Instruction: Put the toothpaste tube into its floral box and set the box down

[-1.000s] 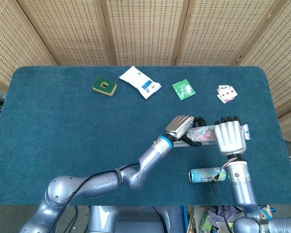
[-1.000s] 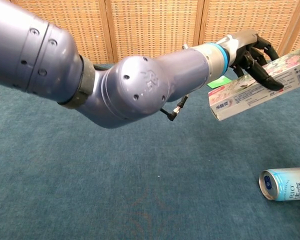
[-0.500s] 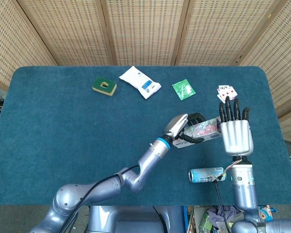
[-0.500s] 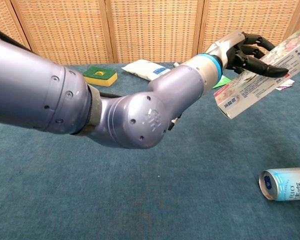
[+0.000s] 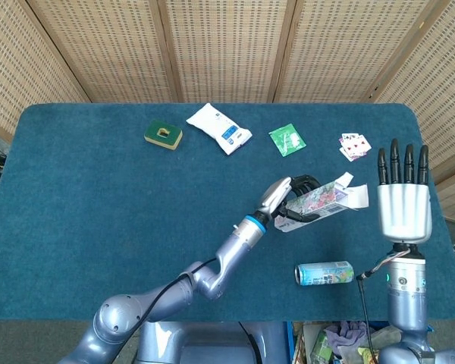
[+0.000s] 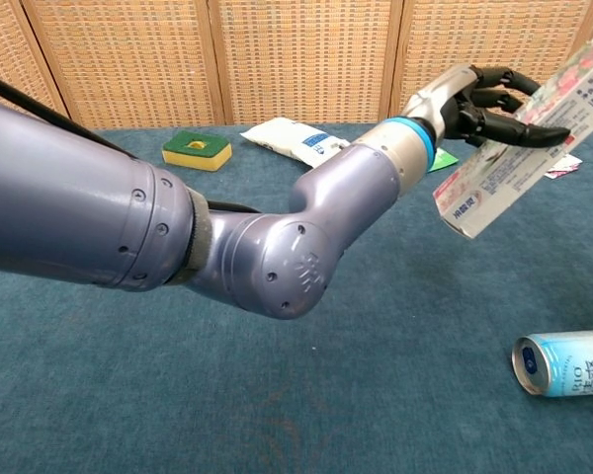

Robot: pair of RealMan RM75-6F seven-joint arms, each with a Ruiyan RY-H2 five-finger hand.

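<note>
Right robot hand (image 5: 403, 206) now withdrawn to right of frame, fingers spread, empty. Long floral cardboard box (image 5: 321, 201) gripped solely by left robot hand (image 5: 287, 199), tilted, flap open; set-down pending.

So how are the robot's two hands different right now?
The left hand grips the floral box and holds it tilted above the table; the right hand holds nothing. The left hand's fingers curl around the box, while the right hand's fingers are straight and spread. Both are silver hands with black fingers.
</note>
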